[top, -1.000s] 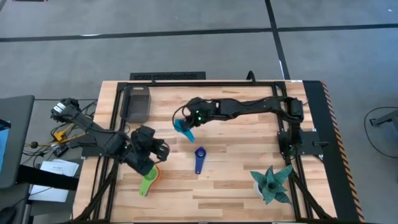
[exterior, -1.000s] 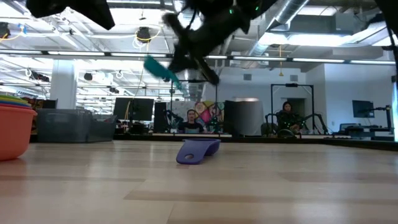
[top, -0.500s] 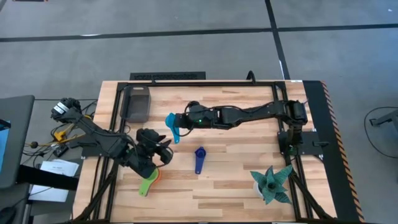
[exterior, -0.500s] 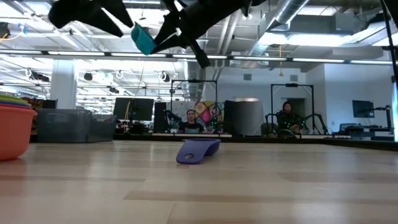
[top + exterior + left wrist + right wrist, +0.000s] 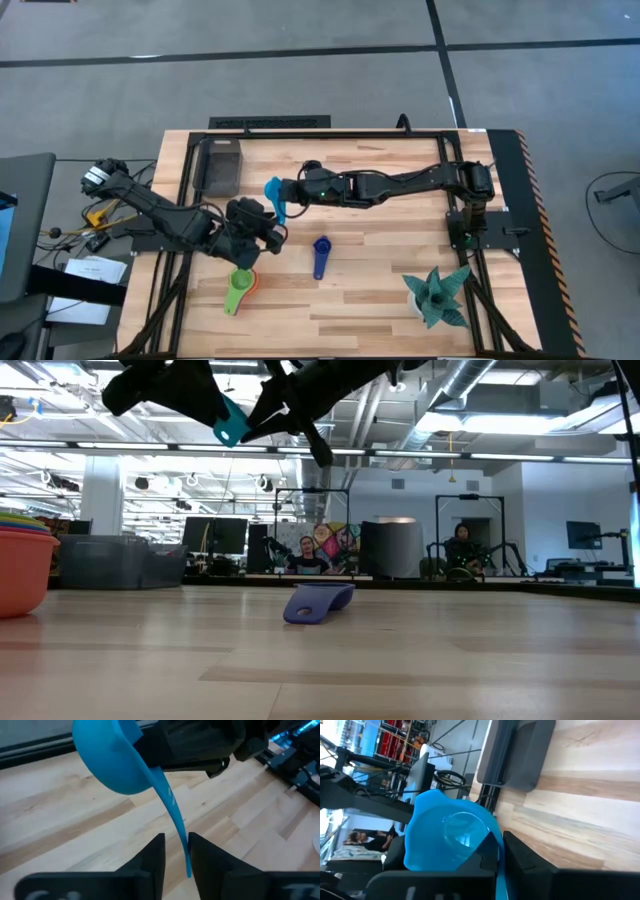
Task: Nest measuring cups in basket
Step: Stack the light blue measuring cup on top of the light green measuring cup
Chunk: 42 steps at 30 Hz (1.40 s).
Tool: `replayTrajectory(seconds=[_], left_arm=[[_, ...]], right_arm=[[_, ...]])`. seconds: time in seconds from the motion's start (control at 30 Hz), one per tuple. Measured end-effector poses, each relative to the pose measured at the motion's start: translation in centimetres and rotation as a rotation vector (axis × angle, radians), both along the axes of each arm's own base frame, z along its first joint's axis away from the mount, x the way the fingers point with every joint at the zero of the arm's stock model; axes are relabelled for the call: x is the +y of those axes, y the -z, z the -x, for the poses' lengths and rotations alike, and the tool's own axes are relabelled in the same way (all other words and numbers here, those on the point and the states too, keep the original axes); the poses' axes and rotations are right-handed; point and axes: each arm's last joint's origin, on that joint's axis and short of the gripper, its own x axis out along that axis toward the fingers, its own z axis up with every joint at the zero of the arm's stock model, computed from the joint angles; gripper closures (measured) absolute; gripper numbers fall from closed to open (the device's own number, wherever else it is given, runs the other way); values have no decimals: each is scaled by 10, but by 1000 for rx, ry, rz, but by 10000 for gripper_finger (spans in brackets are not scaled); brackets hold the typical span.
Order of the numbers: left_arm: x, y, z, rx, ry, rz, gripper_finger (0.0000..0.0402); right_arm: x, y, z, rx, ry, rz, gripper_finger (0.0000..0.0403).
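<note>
Right claw (image 5: 284,194): reaching across the middle of the table toward the left side, well above the wood, and gripping the light blue cup (image 5: 274,193) with its fingers closed on it near the bowl.
Light blue cup: hanging in the air between the two arms, bowl toward the basket side, handle pointing down toward the left claw.
Left claw (image 5: 268,226): sitting just beside the right claw, under the cup; in its wrist view the two fingers (image 5: 155,851) are standing a narrow gap apart with the cup's handle (image 5: 172,815) running down between them, and whether they are pressing on it I cannot tell.
Basket (image 5: 221,166): lying at the table's far left corner, well apart from the held cup.
Dark blue cup (image 5: 320,255): lying on the wood near the middle, right way up in the low view (image 5: 318,602).
Stacked cups (image 5: 239,289): sitting near the left front, green on top with orange under it; more coloured rims are showing in the low view (image 5: 22,555).
Spiky plant (image 5: 437,294): standing at the right front corner.
</note>
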Motion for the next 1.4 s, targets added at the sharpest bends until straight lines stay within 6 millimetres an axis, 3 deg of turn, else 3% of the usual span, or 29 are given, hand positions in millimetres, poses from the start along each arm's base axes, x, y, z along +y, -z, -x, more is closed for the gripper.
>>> replayTrajectory(seconds=[0.23, 0.77, 1.27, 1.4], left_arm=[[3, -1, -4, 0, 20, 12, 395], [-3, -1, -3, -2, 92, 191, 401], [2, -19, 33, 28, 145, 278, 401], [-3, -20, 40, 124, 297, 361, 401]], right_arm=[[4, 0, 0, -4, -11, 6, 377], [12, -3, -2, -19, -136, 44, 335], [28, -11, -4, -104, -282, 68, 252], [33, -17, -6, -172, -395, 66, 225]])
